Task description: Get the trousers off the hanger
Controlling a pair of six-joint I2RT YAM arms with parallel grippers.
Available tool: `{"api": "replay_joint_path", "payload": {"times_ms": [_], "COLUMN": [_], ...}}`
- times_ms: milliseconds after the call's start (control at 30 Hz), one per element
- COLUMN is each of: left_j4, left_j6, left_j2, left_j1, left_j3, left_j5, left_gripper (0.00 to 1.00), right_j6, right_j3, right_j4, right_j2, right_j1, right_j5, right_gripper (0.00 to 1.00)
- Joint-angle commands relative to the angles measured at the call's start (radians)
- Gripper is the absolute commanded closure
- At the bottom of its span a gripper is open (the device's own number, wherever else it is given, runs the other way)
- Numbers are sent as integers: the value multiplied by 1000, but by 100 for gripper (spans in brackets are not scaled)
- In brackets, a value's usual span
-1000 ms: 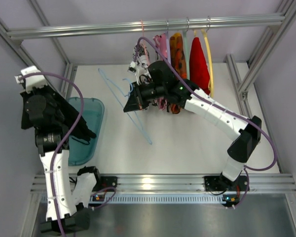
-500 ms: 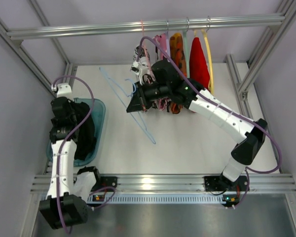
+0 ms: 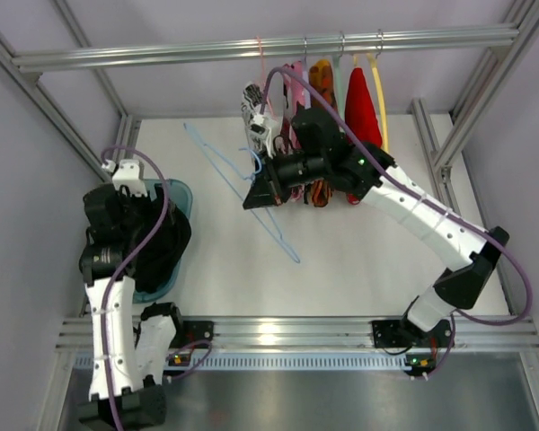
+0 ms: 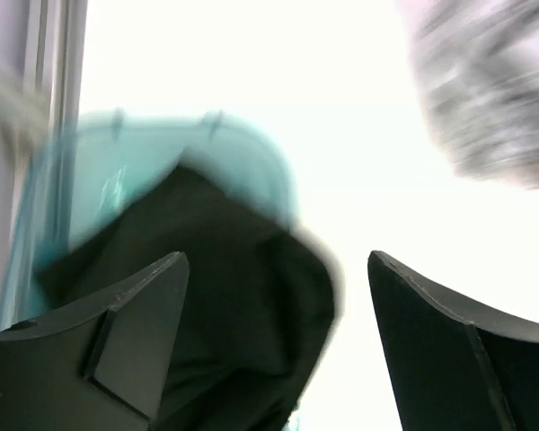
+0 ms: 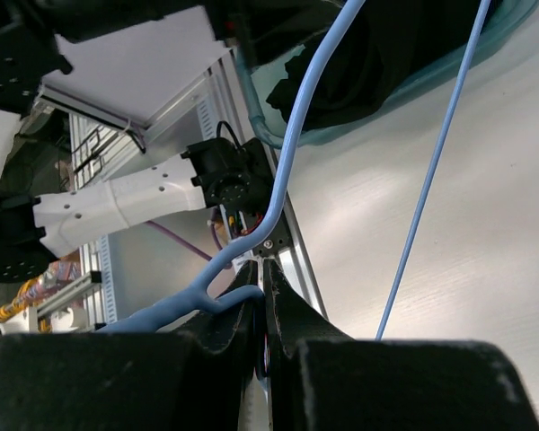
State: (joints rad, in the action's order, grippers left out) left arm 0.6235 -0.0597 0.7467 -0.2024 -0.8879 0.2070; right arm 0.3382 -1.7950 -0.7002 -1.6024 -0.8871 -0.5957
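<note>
My left end effector (image 4: 277, 260) is wide open with nothing between its fingers. Directly beneath it the trousers (image 4: 234, 296) lie as a dark, crumpled heap inside the teal bin (image 4: 117, 162), with one fold slumped over the rim on the side nearest the open table (image 3: 359, 260). The wrist picture is blurred, so I cannot tell whether the cloth touches my fingers. I judge the spread jaws suit a drop into the bin: nothing is pinched, so the fabric can settle under its own weight. My right end effector (image 5: 260, 278) is well apart from the bin, out over the table. Its jaws are closed tight on the hanger (image 5: 286, 153), gripping the twisted wire at the base of the hook. From that grip the light-blue triangle slants down and away from my fingers toward the table, bare, with no cloth on it. Holding it by the neck lets the frame swing free and keeps its bar clear, which I take to be why the trousers could slide off. With the trousers in the bin and the hanger empty, the task looks done. Beyond the right end effector, a red garment (image 3: 361, 117) and the other clothes hang from the rail (image 3: 162, 56).
</note>
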Motion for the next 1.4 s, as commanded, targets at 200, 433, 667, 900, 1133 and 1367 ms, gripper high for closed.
{"api": "replay_joint_path", "payload": {"times_ms": [200, 433, 667, 900, 1133, 1367], "left_j4": [39, 73, 107, 222, 228, 231], "left_j6": [-89, -375, -679, -879, -903, -882], "left_j2": [-205, -234, -199, -188, -214, -228], "left_j1": [-5, -5, -17, -14, -5, -5], "left_j3": [-281, -280, -215, -111, -51, -49], "left_j5": [644, 920, 917, 905, 895, 896], "left_gripper": [17, 18, 21, 29, 37, 87], "right_j6": [-117, -127, -39, 21, 41, 29], "right_j3": [26, -50, -129, -142, -130, -132], "right_j4": [-139, -165, -144, -105, -93, -96], "right_j2": [56, -39, -145, -191, -200, -192], "right_j1": [-12, -99, -141, -142, -148, -165], "right_j5": [-160, -243, -348, -409, -447, -409], "right_gripper": [100, 100, 100, 100, 100, 99]}}
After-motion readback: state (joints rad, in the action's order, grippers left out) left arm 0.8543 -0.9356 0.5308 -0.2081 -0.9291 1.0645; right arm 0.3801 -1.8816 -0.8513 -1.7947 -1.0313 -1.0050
